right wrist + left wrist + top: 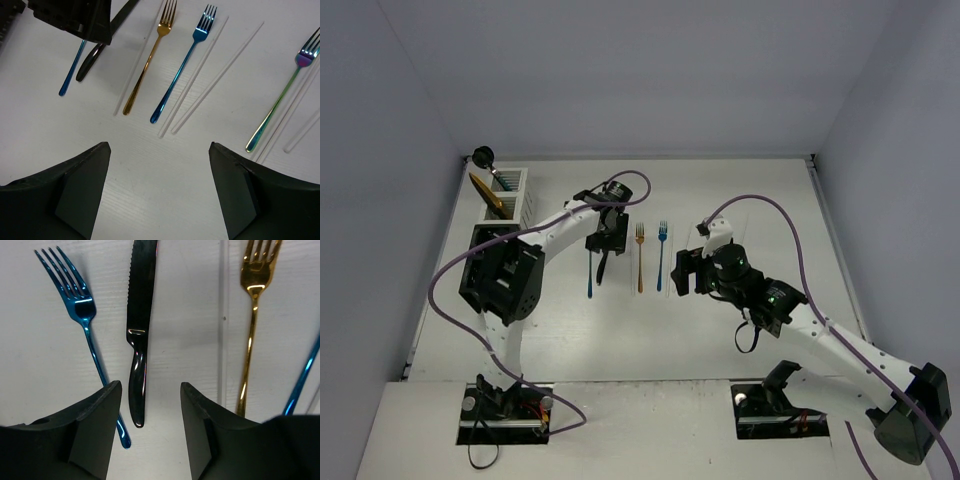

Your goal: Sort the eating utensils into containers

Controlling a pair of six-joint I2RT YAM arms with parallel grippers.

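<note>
Dark fingers of the left hand (150, 390) fill the near edge of its wrist view, about half open and gripping nothing. At the far left of the desk (740, 200) stand the containers (512, 195), one white caddy already showing a gold piece. Moving right, a blue fork (82, 310) lies slanted, its handle passing under the left finger. Just beside it the black knife (141, 315) has its rounded handle end lying in the gap between the fingers. A gold fork (252, 295) lies apart to the right. Further right come a second blue fork (185, 60), pale chopsticks (215, 75) and a teal fork (280, 100). The right hand (160, 145) hovers wide open and empty over bare desk near them.

All of these look light, stiff and glossy, so they are likely slippery and lie flat with little to get under. The knife's thicker handle seems the best hold, pinched across its width near the balance point. The chopsticks may roll
</note>
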